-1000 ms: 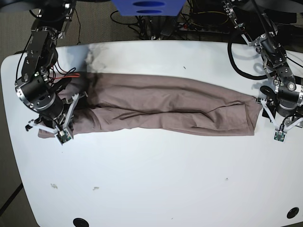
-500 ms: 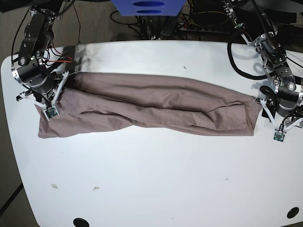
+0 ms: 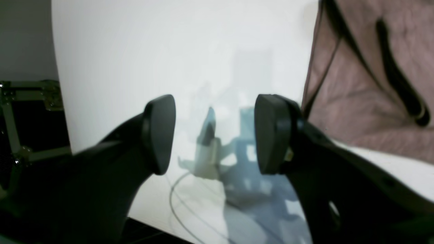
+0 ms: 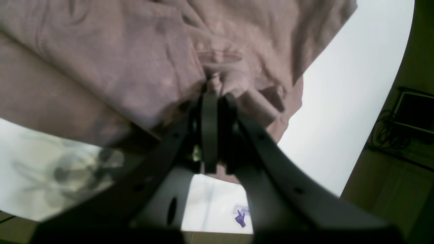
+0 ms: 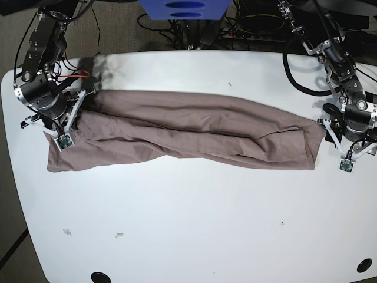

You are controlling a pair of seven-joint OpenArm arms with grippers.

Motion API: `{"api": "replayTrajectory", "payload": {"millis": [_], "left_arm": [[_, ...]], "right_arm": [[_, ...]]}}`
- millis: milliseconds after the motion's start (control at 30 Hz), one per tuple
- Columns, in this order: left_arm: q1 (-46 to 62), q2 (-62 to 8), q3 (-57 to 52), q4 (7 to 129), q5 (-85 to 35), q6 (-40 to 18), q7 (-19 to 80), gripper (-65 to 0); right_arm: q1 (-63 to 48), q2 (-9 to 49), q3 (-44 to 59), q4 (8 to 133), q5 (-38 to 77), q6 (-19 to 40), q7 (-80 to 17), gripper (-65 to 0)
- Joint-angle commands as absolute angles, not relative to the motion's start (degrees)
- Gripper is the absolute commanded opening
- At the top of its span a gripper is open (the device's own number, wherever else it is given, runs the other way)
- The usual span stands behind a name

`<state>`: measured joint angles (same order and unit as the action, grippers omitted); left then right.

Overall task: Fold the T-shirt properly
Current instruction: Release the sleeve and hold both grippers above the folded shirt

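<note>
Two arms work a garment on a white bench [image 5: 188,236]: the T-shirt [image 5: 194,132], taupe and wrinkled, lies as a long band across the bench's width, already gathered lengthwise, one end by each arm. We see our right gripper [image 4: 212,88] with its jaws clenched on a bunched pinch of cloth at the shirt's end, the fabric rising to a small peak where it is held. Our left gripper [image 3: 213,134] stands just off the opposite end, jaws released and wide apart, nothing between them but bare bench; the shirt's edge lies just beside one fingertip [image 3: 271,132] in the wrist view.

We judge the step in hand to be taking hold of both ends so the band can be folded across itself. To do it well, we would have the left jaws come onto the shirt's end and take all the layers at a corner, not just the top sheet, since thin cloth like this slips apart easily. The right side's pinch looks narrow and bunched, so any lift should be slow and level with the other arm, to keep the band from twisting or sagging in the middle. The two ends should travel together and be laid down edge to edge, with the loose wrinkles along the middle drawn taut first.
</note>
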<state>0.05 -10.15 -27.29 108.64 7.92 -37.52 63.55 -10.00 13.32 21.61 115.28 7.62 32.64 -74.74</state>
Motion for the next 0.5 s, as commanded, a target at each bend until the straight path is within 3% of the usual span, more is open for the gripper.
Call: {"api": "replayTrajectory", "payload": {"millis": [0, 467], "left_arm": [[-0.7, -10.8, -27.5, 109.5, 8.1, -37.2, 62.7, -29.2], [-0.7, -11.0, -27.6, 109.5, 8.1, -37.2, 62.7, -29.2]], "right_arm": [[-9.5, 14.0, 21.8, 115.9, 7.6, 32.6, -74.0, -65.0], [-9.5, 14.0, 21.8, 115.7, 7.6, 32.6, -74.1, -63.9]]}}
